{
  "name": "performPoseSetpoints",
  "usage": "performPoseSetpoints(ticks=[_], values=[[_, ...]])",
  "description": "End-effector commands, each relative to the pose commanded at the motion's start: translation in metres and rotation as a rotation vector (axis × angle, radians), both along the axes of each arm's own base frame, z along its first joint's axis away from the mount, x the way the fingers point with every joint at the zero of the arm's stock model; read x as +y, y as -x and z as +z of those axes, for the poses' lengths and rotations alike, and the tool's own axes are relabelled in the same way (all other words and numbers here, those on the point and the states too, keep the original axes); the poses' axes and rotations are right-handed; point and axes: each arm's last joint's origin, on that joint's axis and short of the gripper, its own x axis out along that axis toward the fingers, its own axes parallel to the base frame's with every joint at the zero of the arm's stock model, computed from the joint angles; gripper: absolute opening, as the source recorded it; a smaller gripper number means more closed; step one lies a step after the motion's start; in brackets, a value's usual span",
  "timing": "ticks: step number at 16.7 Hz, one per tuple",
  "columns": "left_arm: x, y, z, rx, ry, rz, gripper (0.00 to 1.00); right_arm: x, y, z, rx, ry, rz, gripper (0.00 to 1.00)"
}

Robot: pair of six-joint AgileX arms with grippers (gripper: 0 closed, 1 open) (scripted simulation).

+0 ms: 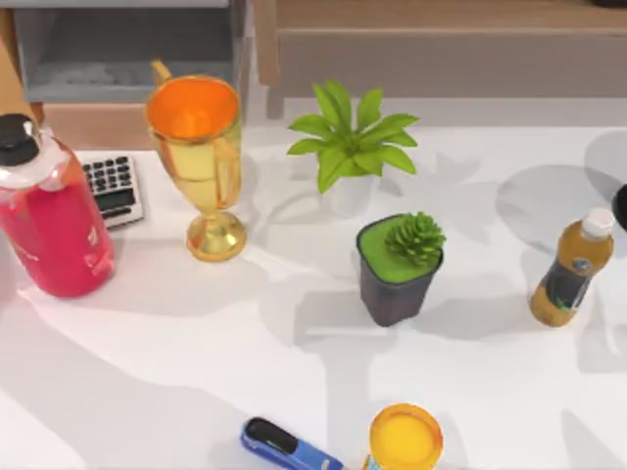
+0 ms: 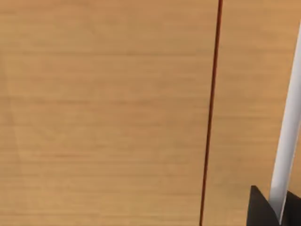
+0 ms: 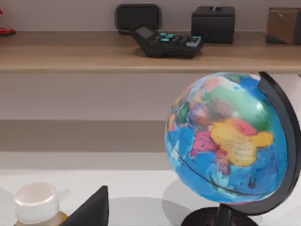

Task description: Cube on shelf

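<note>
The cube was nowhere evident; the shelf (image 1: 441, 14) lay along the back. Locate it first; jaws' state untellable.

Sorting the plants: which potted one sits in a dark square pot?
The spiky succulent in the dark square pot; the leafy green plant behind it stands in a white pot.

We are showing very little of ourselves: our left gripper (image 2: 263, 209) is appearing as a matte black, angular wedge. Our right gripper (image 3: 91, 209) is showing a similar plain black, pointed finger.
</note>
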Motion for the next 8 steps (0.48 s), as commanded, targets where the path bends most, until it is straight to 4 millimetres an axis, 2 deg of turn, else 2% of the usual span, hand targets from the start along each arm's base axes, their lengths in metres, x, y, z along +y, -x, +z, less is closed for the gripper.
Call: performPoseSetpoints(ticks=[4,8], values=[[0.002,0.002,-0.005,0.016,0.013,0.002,0.0,0.0,0.0,0.0,0.0,0.0,0.0,1.0],[0.004,0.025,-0.003,0.01,0.008,0.002,0.0,0.0,0.0,0.0,0.0,0.0,0.0,1.0]])
